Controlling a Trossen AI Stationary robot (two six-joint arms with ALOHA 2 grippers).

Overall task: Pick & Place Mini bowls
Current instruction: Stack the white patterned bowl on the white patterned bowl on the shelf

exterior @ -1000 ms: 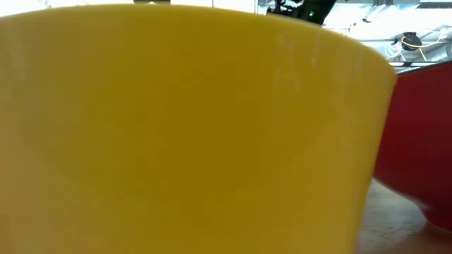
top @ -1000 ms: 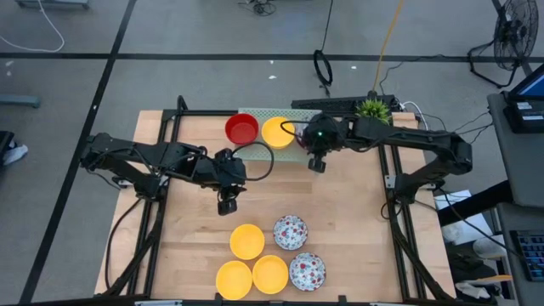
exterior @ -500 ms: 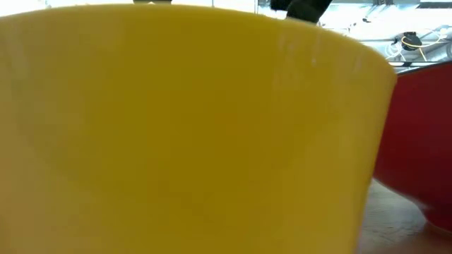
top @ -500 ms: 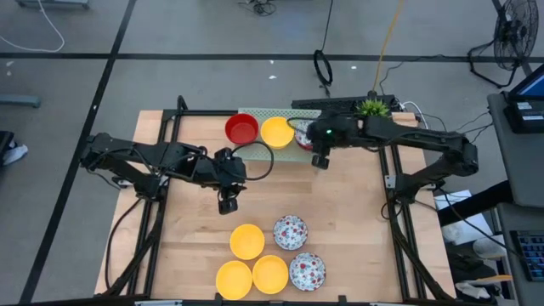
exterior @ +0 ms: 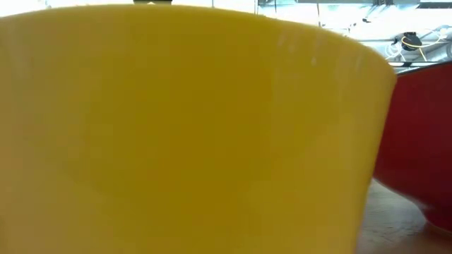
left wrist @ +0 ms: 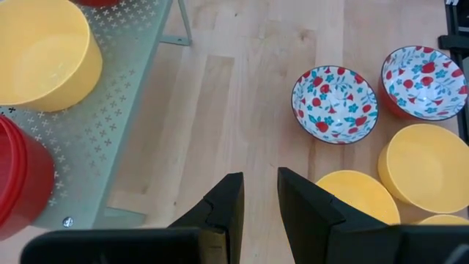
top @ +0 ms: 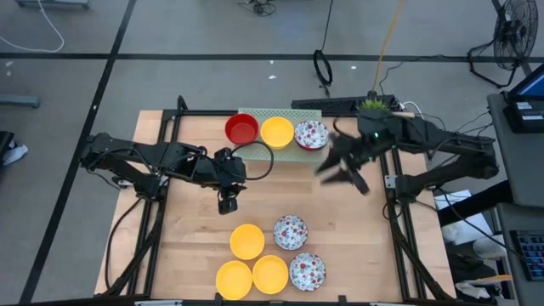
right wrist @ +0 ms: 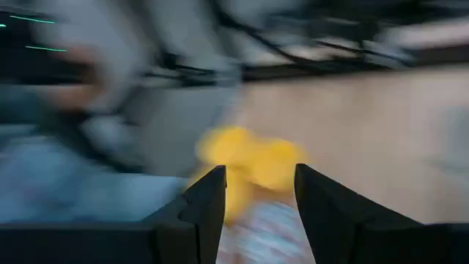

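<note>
From above, my left gripper (top: 227, 204) hangs over the middle of the desk (top: 187, 255), left of centre. My right gripper (top: 336, 170) is over the right half of the desk, blurred in this view, just off the rack's right end. On the pale green mesh rack (top: 255, 113) at the desk's far edge three bowls sit in a row: a red bowl (top: 241, 129), a yellow bowl (top: 277, 132) touching it, and a floral bowl (top: 311, 134) at the right end. Near the desk's near edge lie five more: three yellow bowls (top: 247, 241) clustered together, and two floral bowls (top: 291, 231) just right of them.

At desk height, a yellow bowl's wall (exterior: 191, 127) fills almost everything, with a red bowl (exterior: 420, 141) just beside it on the right.

From my left wrist, my fingers (left wrist: 223, 209) stand a narrow gap apart with nothing between them, over bare wood. Ahead are two floral bowls (left wrist: 335, 104), near each other, with yellow bowls (left wrist: 425, 167) beside them; to the other side is the rack (left wrist: 124, 132) with a yellow bowl (left wrist: 44, 55) and a red one (left wrist: 22, 180) on it.

From my right wrist, everything is smeared, but my fingers (right wrist: 209, 202) are clearly spread apart and hold nothing; a yellow smudge shows beyond them.
</note>
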